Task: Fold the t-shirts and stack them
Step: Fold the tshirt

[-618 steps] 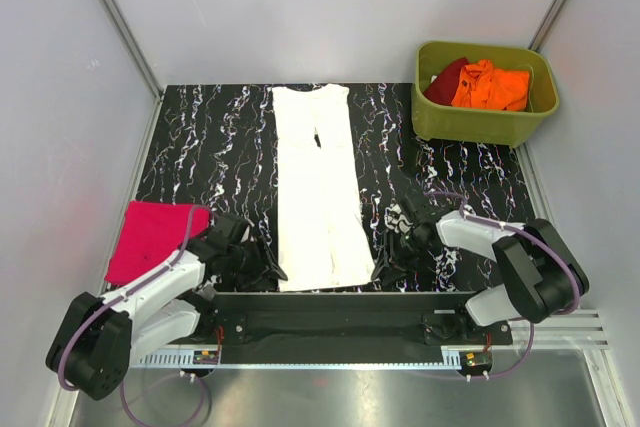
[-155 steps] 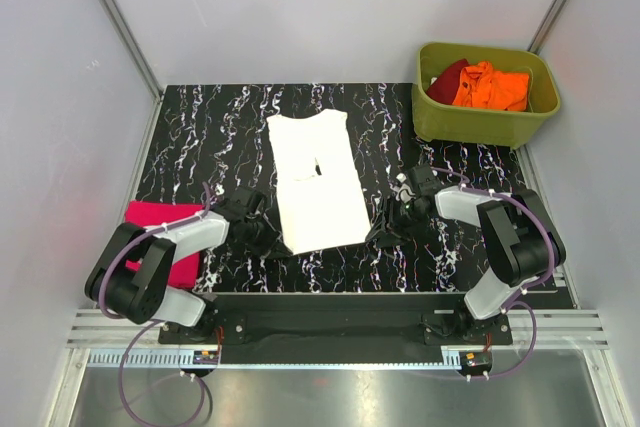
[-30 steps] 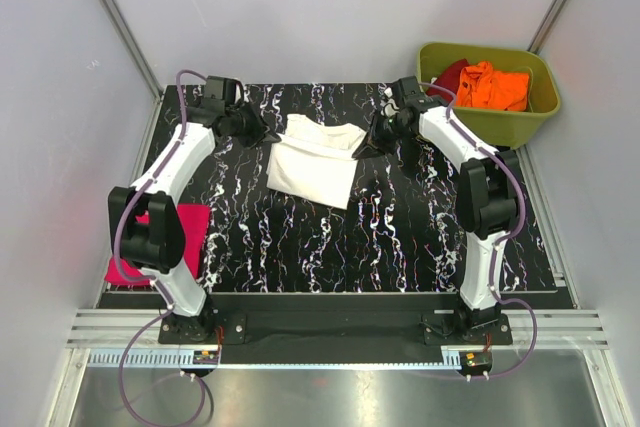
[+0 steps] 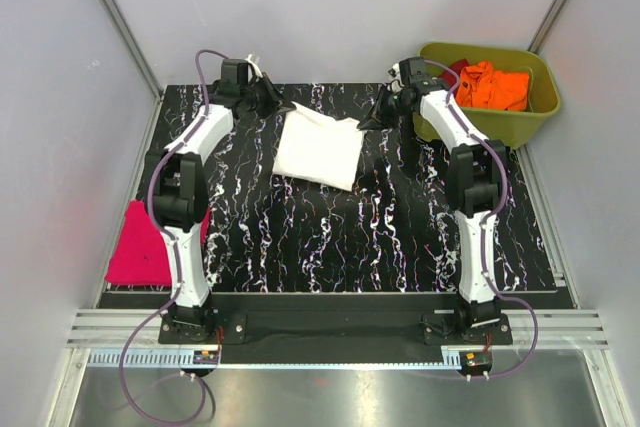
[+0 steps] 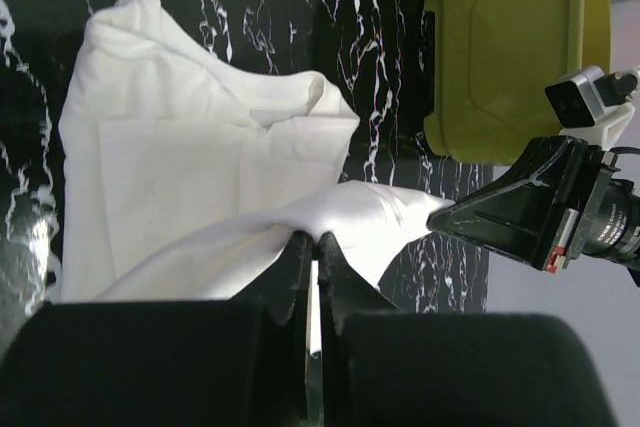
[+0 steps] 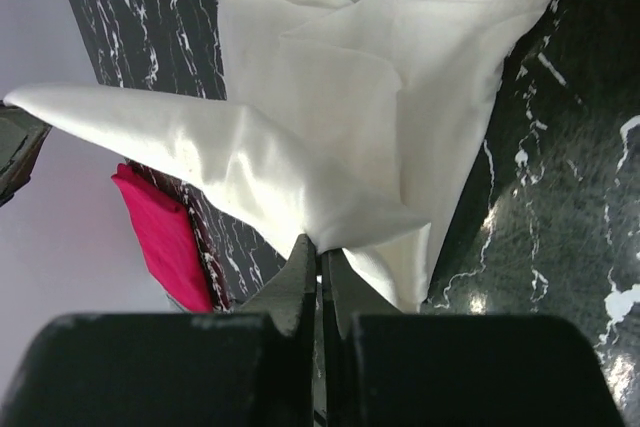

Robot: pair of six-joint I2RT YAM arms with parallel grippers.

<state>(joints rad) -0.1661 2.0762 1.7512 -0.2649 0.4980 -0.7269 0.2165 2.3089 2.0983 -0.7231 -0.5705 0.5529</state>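
Top external, left gripper (image 4: 278, 104) pinching white t-shirt (image 4: 318, 149), right gripper (image 4: 366, 123) pinching it too

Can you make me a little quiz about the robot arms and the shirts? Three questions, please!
1. True or false: the left gripper and the right gripper are both pinching the white t-shirt.
2. What colour is the folded t-shirt at the left edge of the table? A) blue B) magenta-pink C) green
3. Fill in the gap: the orange t-shirt lies in the olive-green ____.

Key:
1. True. Each one is shut on a corner of it.
2. B
3. tub
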